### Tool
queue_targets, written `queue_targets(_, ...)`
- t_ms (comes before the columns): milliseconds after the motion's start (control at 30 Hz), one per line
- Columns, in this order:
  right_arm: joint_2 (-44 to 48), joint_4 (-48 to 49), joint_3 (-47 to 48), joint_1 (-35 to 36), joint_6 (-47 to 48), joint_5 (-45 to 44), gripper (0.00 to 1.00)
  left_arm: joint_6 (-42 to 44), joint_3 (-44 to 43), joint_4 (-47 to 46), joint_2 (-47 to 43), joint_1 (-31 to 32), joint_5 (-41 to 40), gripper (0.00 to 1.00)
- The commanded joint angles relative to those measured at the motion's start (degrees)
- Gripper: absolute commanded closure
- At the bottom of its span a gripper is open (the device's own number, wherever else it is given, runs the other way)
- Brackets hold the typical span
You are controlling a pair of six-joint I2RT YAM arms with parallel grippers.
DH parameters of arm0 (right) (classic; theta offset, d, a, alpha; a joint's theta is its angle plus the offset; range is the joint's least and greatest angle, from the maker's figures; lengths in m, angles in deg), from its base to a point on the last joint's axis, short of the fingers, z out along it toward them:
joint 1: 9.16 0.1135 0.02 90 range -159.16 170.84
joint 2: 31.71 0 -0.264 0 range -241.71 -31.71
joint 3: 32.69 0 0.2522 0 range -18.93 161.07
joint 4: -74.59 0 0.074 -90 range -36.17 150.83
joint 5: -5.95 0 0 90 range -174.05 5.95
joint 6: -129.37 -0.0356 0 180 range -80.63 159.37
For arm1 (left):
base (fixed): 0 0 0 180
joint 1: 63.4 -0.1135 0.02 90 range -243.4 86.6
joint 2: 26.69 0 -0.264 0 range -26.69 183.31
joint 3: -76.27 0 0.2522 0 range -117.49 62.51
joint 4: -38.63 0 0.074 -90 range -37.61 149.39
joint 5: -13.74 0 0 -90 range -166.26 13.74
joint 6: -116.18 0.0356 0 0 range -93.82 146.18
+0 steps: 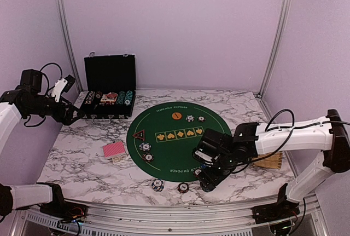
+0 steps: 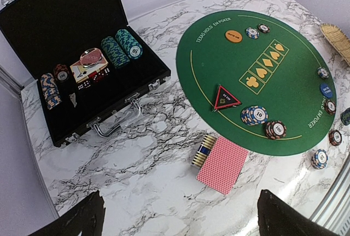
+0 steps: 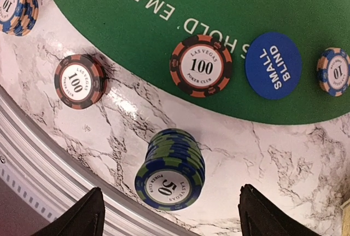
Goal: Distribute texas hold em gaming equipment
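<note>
It was a robot lab cell — plain lilac walls (image 1: 175, 28) met by bare aluminium posts (image 1: 64, 33), a marble-print table (image 1: 82, 159) edged with a metal rail (image 1: 164, 209), and white arms (image 1: 298, 134) on either side trailing loose black cables (image 1: 276, 118).

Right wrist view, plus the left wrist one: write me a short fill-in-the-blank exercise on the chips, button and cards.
1. The blue button on the mat reads SMALL ____.
2. The blue-green stack on the marble is marked ____.
3. The cards beside the mat lie face ____.

Missing words: BLIND; 50; down.
</note>
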Motion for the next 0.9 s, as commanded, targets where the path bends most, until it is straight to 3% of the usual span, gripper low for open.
queue_targets(0, -2.3, 3.1, 0.6, 0.4, 0.1, 1.0, 0.20, -0.1, -1.8, 1.3, -0.4, -0.2, 0.7, 0.01)
queue_targets(867, -5.6, 5.3, -0.4, -0.5, 1.5, -1.4, 0.42, 0.4, -1.9, 1.3, 0.1, -0.2, 0.4, 0.01)
